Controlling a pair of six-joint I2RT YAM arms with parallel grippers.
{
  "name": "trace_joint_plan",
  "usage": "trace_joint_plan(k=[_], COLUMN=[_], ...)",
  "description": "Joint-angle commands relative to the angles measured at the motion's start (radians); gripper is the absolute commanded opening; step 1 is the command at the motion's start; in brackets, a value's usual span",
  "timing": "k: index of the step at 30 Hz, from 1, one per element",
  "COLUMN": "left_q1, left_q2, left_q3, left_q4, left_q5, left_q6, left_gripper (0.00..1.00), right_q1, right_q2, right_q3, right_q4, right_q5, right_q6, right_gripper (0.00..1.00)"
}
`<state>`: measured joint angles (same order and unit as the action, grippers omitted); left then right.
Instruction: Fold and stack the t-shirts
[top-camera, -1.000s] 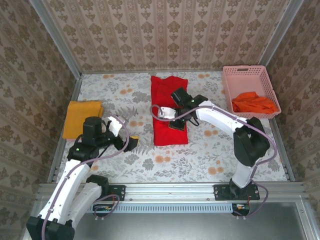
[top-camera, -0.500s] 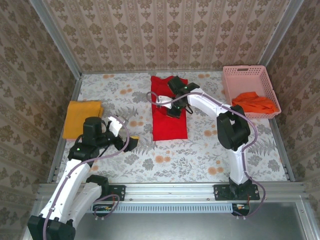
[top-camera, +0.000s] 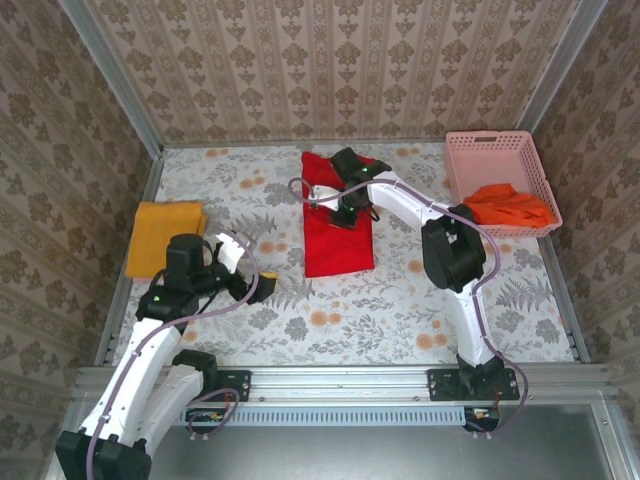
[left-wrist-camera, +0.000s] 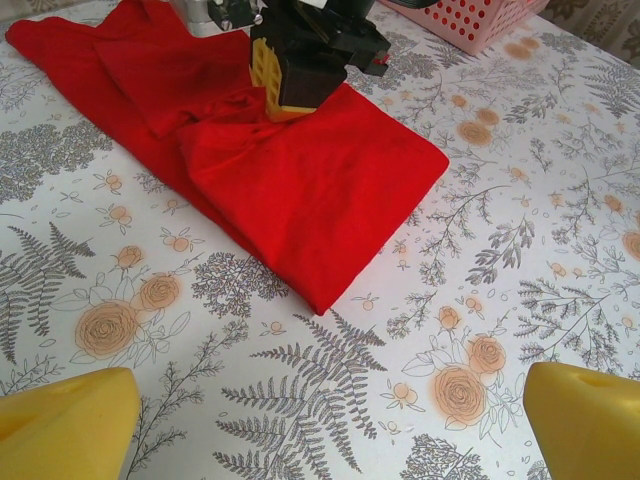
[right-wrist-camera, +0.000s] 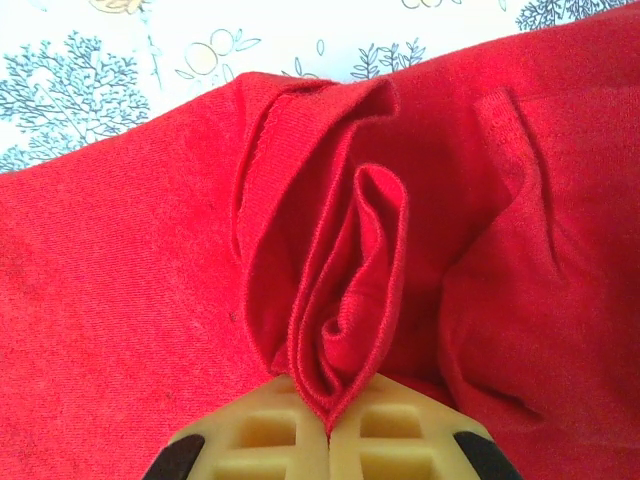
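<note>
The right hand (right-wrist-camera: 328, 428) pinches a bunched fold of the red t-shirt (top-camera: 338, 250), which lies in the middle of the table (top-camera: 400, 300), while the left hand (top-camera: 264, 286) waits nearby, fingers spread wide.

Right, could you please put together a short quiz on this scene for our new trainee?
1. True or false: the right gripper is shut on a fold of the red t-shirt.
2. Where does the orange t-shirt lie relative to the pink basket? A inside it; B beside it; C under it.
3. Fill in: the left gripper is ____ and holds nothing.
Key: 1 true; 2 A; 3 open.
</note>
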<state>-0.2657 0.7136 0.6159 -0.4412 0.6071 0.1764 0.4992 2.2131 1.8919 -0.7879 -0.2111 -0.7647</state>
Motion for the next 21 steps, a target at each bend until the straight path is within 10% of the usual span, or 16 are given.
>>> trace_joint_plan(k=[1,12,15,21], left_q1=[0.009,0.013,0.013,0.013], left_q2=[0.001,0.012,0.016,0.020], left_q3=[-0.011,-0.007,-0.004,-0.004], left_q4=[0.022,0.021,0.023,0.069], left_q5=[0.028,0.027,0.028,0.006], left_q6=[-0.001,-0.001,-0.009,-0.100], left_gripper=[1.00,1.00,1.00,1.00], right_q1=[-0.014,-0.037,-0.039,-0.038], right_q2=[0.036,0.094,0.094,-0.071], right_q3=[0.031,0.053,0.054,-0.131], right_q4=[0.022,0.083,0.108,0.335], right_q5=[0.048,0.069,0.108,0.181], right_q6=[-0.023,0.001,0.025,0.107], right_gripper=[0.00,0.03,0.53,0.79])
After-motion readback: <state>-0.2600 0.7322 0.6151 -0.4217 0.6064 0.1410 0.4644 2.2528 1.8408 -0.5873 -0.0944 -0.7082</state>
